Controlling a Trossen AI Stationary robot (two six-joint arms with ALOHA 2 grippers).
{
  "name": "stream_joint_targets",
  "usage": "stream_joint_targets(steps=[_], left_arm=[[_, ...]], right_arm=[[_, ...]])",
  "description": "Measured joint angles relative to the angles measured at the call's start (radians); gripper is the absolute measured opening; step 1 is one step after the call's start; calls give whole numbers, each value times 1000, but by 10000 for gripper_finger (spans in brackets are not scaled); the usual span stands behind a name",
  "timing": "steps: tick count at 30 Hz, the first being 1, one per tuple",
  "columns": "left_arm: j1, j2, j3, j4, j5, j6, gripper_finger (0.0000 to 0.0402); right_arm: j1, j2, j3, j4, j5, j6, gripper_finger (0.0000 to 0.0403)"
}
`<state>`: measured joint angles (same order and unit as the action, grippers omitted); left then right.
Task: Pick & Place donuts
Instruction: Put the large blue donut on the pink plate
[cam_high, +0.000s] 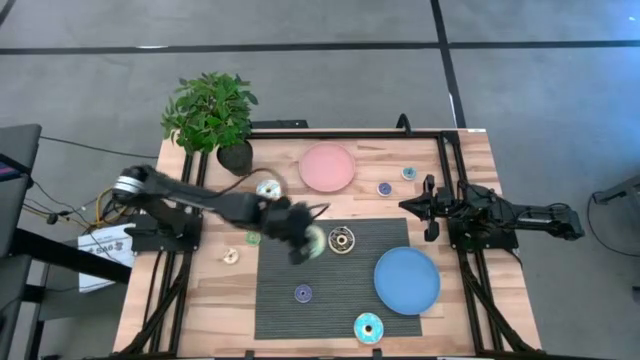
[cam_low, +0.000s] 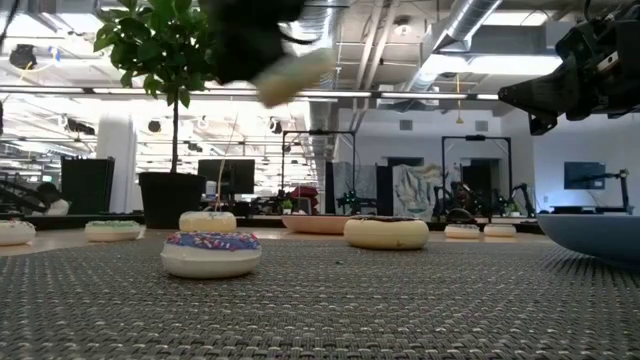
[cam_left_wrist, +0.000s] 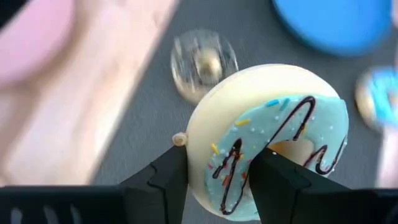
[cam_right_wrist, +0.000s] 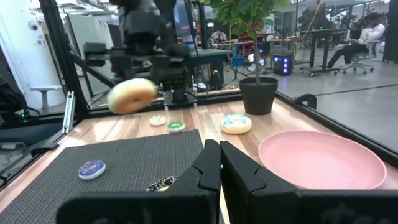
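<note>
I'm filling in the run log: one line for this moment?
left gripper: shut on cyan donut, lifted over mat | right gripper: shut, waiting

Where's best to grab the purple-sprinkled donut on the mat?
Probably from straight above: the purple-sprinkled donut lies flat, icing up, clear of its neighbours. Pinch one side of the ring, one finger in the hole, one outside the rim.
</note>
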<state>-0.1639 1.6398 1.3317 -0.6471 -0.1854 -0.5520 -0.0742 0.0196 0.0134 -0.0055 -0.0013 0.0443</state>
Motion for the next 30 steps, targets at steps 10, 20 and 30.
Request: stream_joint_targets(steps=[10,20,30], left_arm=[[193,445,593,-163,-10,137,142],[379,757,1025,-424,-5,246,142],[568,772,988,-424,-6,280,142]], right_arm=[[0,0,0,0,0,0,0],[0,0,0,0,0,0,0],[0,0,0,0,0,0,0]])
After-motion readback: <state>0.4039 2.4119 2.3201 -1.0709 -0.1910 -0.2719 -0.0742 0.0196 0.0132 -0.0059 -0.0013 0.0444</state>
